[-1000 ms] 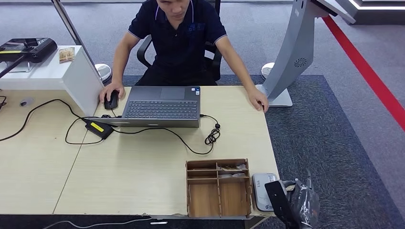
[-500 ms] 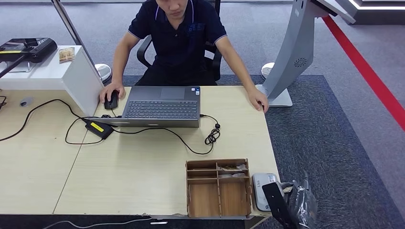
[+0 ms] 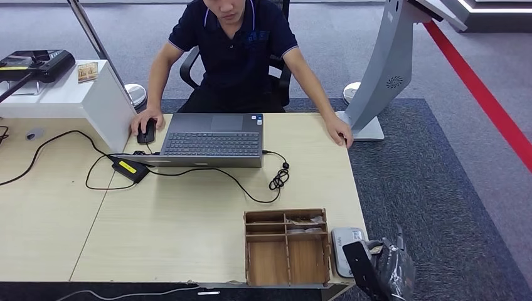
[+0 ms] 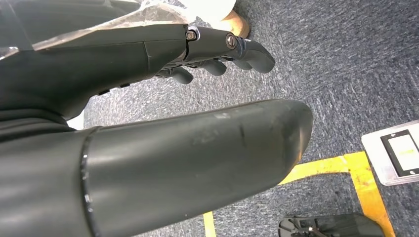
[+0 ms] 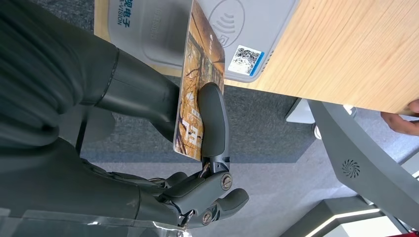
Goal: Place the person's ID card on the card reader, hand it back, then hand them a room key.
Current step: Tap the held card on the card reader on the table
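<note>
One card [image 5: 200,84], printed with a yellow-brown picture, was pinched on edge between the right hand's [image 5: 197,143] thumb and finger, just above the reader [image 5: 163,29]. One grey reader sat at the bench's [image 3: 188,232] near right corner, marked with a contactless symbol, a QR sticker and lettering ending "-VISION". One wooden tray [image 3: 287,246] stood beside the reader. One laptop [image 3: 212,139] and one mouse [image 3: 147,132] lay before one seated person [image 3: 235,53]. The left hand [image 4: 217,54] held nothing, fingers loosely curled above the carpet.
</note>
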`<action>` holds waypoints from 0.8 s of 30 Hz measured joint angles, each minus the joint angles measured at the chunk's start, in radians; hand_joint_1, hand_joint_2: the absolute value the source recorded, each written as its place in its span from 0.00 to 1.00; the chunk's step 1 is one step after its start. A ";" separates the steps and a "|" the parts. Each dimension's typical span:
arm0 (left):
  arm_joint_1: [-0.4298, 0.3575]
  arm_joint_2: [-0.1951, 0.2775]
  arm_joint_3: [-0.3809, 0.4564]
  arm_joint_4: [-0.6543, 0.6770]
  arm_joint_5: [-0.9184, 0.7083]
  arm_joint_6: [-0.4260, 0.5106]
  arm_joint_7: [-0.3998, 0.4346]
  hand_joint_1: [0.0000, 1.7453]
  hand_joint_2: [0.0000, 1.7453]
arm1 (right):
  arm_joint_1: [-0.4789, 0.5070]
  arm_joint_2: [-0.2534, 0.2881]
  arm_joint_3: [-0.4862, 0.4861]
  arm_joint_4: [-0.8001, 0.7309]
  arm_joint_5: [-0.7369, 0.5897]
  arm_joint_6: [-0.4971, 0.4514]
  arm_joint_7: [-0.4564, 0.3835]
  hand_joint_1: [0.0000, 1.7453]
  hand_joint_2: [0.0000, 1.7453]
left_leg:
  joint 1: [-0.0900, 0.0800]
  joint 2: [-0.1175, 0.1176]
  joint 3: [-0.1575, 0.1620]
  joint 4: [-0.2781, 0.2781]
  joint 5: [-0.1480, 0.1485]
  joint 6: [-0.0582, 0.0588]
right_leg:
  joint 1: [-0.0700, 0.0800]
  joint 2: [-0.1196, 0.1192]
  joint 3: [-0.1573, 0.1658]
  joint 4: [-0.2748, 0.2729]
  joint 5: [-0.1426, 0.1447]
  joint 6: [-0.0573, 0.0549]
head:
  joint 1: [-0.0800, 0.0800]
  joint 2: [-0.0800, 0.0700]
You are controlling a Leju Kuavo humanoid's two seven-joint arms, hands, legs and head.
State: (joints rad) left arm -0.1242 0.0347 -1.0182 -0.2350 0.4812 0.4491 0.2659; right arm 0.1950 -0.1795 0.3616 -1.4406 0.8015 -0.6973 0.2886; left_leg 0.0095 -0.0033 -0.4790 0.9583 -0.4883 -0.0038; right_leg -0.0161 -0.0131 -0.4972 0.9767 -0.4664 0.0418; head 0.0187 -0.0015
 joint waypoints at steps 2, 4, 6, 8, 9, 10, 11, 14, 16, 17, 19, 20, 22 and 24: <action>0.000 0.000 0.000 0.000 0.000 0.000 0.000 0.00 0.00 | 0.000 0.000 0.000 0.002 0.000 0.000 0.000 1.00 1.00 | 0.000 0.000 0.000 0.000 0.000 0.000 | 0.000 0.000 0.000 0.000 0.000 0.000 | 0.000 0.000; 0.000 0.000 0.000 0.000 0.000 0.000 0.000 0.00 0.00 | -0.001 0.000 0.000 0.003 0.000 0.000 -0.001 1.00 1.00 | 0.000 0.000 0.000 0.000 0.000 0.000 | 0.000 0.000 0.000 0.000 0.000 0.000 | 0.000 0.000; 0.000 0.000 0.000 0.000 -0.001 0.000 0.000 0.00 0.00 | -0.001 0.001 0.000 0.006 0.000 0.000 -0.001 1.00 1.00 | 0.000 0.000 0.000 0.000 0.000 0.000 | 0.000 0.000 0.000 0.000 0.000 0.000 | 0.000 0.000; 0.000 0.000 0.000 0.000 -0.002 0.000 0.000 0.00 0.00 | -0.002 0.001 0.000 0.007 0.000 0.000 -0.003 1.00 1.00 | 0.000 0.000 0.000 0.000 0.000 0.000 | 0.000 0.000 0.000 0.000 0.000 0.000 | 0.000 0.000; 0.000 0.000 0.000 0.000 -0.003 -0.001 0.000 0.00 0.00 | -0.003 0.001 0.000 0.008 0.000 0.000 -0.005 1.00 1.00 | 0.000 0.000 0.000 0.000 0.000 0.000 | 0.000 0.000 0.000 0.000 0.000 0.000 | 0.000 0.000; 0.000 0.000 0.000 0.000 -0.004 -0.001 0.000 0.00 0.00 | -0.003 0.001 0.000 0.009 0.001 0.000 -0.006 1.00 1.00 | 0.000 0.000 0.000 0.000 0.000 0.000 | 0.000 0.000 0.000 0.000 0.000 0.000 | 0.000 0.000; 0.000 0.000 0.000 0.000 -0.005 -0.002 0.000 0.00 0.00 | -0.005 0.001 0.000 0.009 0.003 0.000 -0.007 1.00 1.00 | 0.000 0.000 0.000 0.000 0.000 0.000 | 0.000 0.000 0.000 0.000 0.000 0.000 | 0.000 0.000; 0.000 0.000 0.000 0.000 -0.009 -0.007 0.000 0.00 0.00 | -0.012 0.000 0.000 0.010 0.021 0.000 -0.006 1.00 1.00 | 0.000 0.000 0.000 0.000 0.000 0.000 | 0.000 0.000 0.000 0.000 0.000 0.000 | 0.000 0.000; 0.000 0.000 0.000 0.000 -0.011 -0.009 0.000 0.00 0.00 | -0.017 0.000 0.000 0.007 0.043 -0.001 0.001 1.00 1.00 | 0.000 0.000 0.000 0.000 0.000 0.000 | 0.000 0.000 0.000 0.000 0.000 0.000 | 0.000 0.000; 0.000 0.000 0.000 0.000 -0.012 -0.009 0.000 0.00 0.00 | -0.020 -0.001 0.000 0.004 0.053 -0.001 0.005 1.00 1.00 | 0.000 0.000 0.000 0.000 0.000 0.000 | 0.000 0.000 0.000 0.000 0.000 0.000 | 0.000 0.000; 0.000 0.000 0.000 0.000 -0.013 -0.009 -0.001 0.00 0.00 | -0.027 -0.003 0.000 -0.007 0.069 -0.001 0.009 1.00 1.00 | 0.000 0.000 0.000 0.000 0.000 0.000 | 0.000 0.000 0.000 0.000 0.000 0.000 | 0.000 0.000; 0.000 0.001 0.000 0.000 -0.013 -0.009 -0.001 0.00 0.00 | -0.030 -0.004 -0.002 -0.015 0.076 -0.001 0.008 1.00 1.00 | 0.000 0.000 0.000 0.000 0.000 0.000 | 0.000 0.000 0.000 0.000 0.000 0.000 | 0.000 0.000; 0.000 0.001 0.000 0.000 -0.013 -0.009 -0.003 0.00 0.00 | -0.035 -0.005 -0.008 -0.039 0.092 -0.001 0.002 1.00 1.00 | 0.000 0.000 0.000 0.000 0.000 0.000 | 0.000 0.000 0.000 0.000 0.000 0.000 | 0.000 0.000; 0.000 0.002 0.000 0.000 -0.014 -0.010 -0.005 0.00 0.00 | -0.040 -0.004 -0.019 -0.069 0.107 -0.002 -0.002 1.00 1.00 | 0.000 0.000 0.000 0.000 0.000 0.000 | 0.000 0.000 0.000 0.000 0.000 0.000 | 0.000 0.000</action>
State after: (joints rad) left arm -0.1242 0.0370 -1.0182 -0.2350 0.4675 0.4388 0.2606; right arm 0.1550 -0.1839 0.3431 -1.5098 0.9083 -0.6991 0.2869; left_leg 0.0095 -0.0033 -0.4790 0.9584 -0.4883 -0.0039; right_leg -0.0161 -0.0131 -0.4971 0.9768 -0.4663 0.0417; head 0.0186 -0.0015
